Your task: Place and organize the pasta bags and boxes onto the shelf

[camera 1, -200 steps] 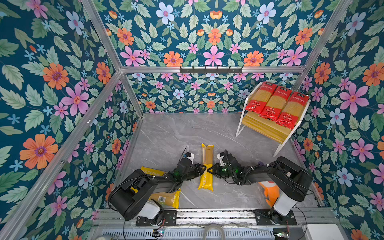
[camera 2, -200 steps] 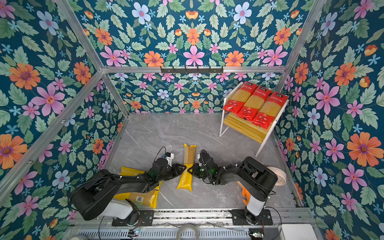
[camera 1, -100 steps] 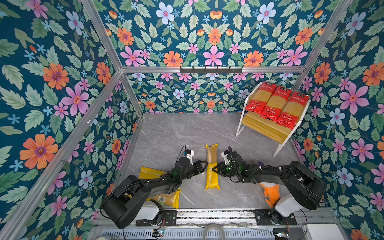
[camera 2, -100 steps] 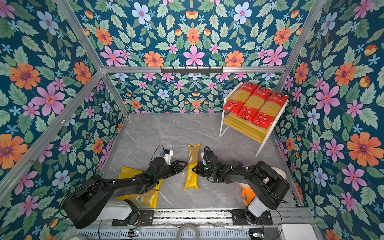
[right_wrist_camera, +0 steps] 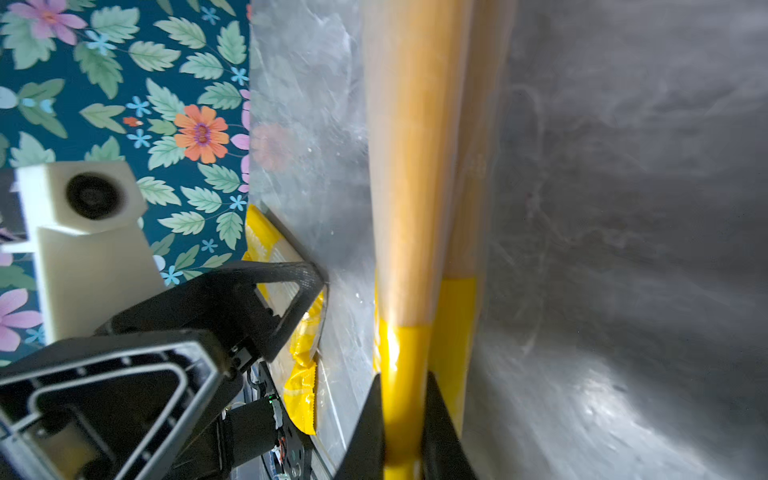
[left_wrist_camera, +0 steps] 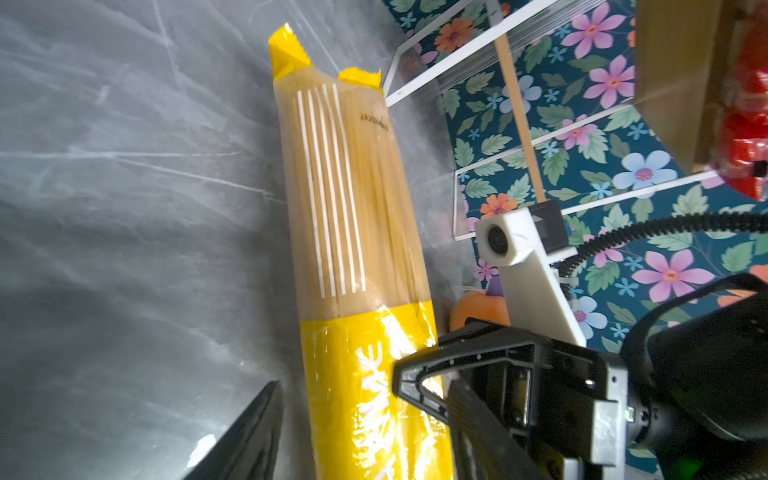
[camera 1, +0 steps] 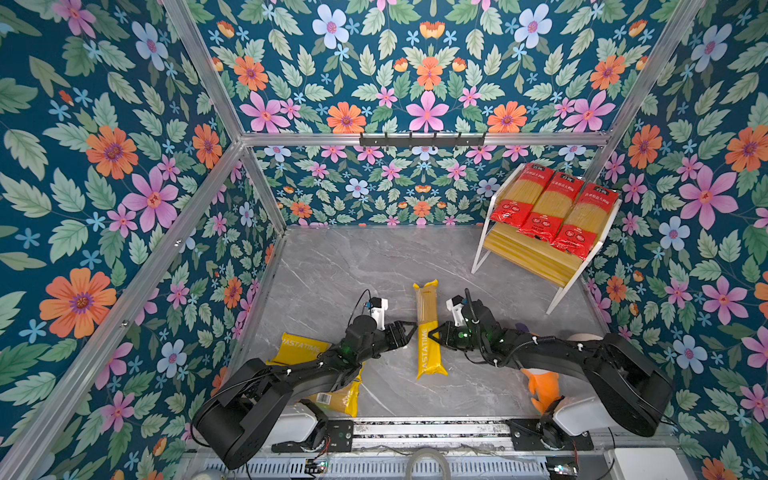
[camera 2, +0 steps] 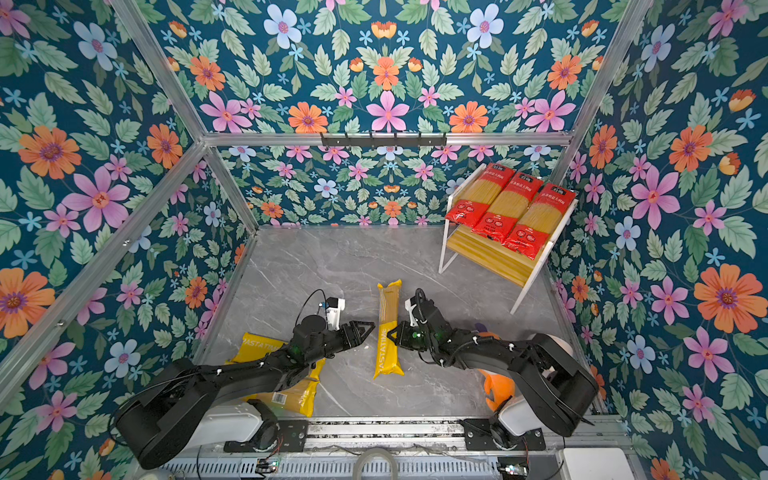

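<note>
3 of 6 done: red packs (camera 1: 552, 208) on shelf (camera 1: 532, 257) top tier, lower tier bare. right hand (camera 1: 433, 332) pinches middle yellow pack (camera 1: 427, 357) on surface (camera 1: 353, 266); left hand (camera 1: 409, 329) spread, empty. two yellows (camera 1: 300, 348) under left arm.

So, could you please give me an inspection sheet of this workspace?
Surface: grey marble-look tabletop, no spills seen.
Job's things: three red packs on the shelf's upper tier; middle yellow pack between the grippers; other yellow packs under the left arm.
Clutter: orange plush toy by the right arm's base.
Grippers: left gripper open beside the middle yellow pack; right gripper shut on it.
Cables: black ribbed cable arches free.
Surroundings: floral walls, black hook rail.
</note>
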`<state>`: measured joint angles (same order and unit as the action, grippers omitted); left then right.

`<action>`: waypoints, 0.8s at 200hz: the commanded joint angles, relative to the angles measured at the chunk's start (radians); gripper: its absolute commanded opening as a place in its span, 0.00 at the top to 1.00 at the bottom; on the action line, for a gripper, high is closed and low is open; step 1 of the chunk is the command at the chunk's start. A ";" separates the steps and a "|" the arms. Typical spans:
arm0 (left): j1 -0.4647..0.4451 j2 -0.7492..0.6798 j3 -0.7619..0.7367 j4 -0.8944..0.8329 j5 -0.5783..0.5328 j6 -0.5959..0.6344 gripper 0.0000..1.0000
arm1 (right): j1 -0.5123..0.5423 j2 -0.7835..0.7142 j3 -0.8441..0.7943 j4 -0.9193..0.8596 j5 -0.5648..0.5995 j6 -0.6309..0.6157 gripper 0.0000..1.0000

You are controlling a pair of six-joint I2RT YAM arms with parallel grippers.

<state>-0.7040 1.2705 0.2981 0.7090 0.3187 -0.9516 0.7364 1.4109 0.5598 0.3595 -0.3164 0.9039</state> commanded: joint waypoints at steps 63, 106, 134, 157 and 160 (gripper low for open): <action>0.021 -0.058 0.030 0.229 0.193 0.100 0.30 | 0.000 -0.342 -0.099 0.221 0.029 -0.416 1.00; 0.022 0.007 0.116 0.284 0.289 0.130 0.30 | -0.007 -0.388 -0.100 0.252 -0.040 -0.464 1.00; 0.022 0.052 0.161 0.314 0.319 0.122 0.32 | -0.012 -0.390 -0.101 0.279 -0.083 -0.465 1.00; 0.021 0.082 0.188 0.327 0.329 0.122 0.35 | -0.013 -0.389 -0.121 0.323 -0.094 -0.438 1.00; 0.021 0.085 0.191 0.326 0.330 0.122 0.36 | -0.013 -0.389 -0.125 0.334 -0.094 -0.434 1.00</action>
<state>-0.6823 1.3373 0.4656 0.9733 0.6079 -0.8394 0.7227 1.0275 0.4450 0.4820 -0.3679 0.4713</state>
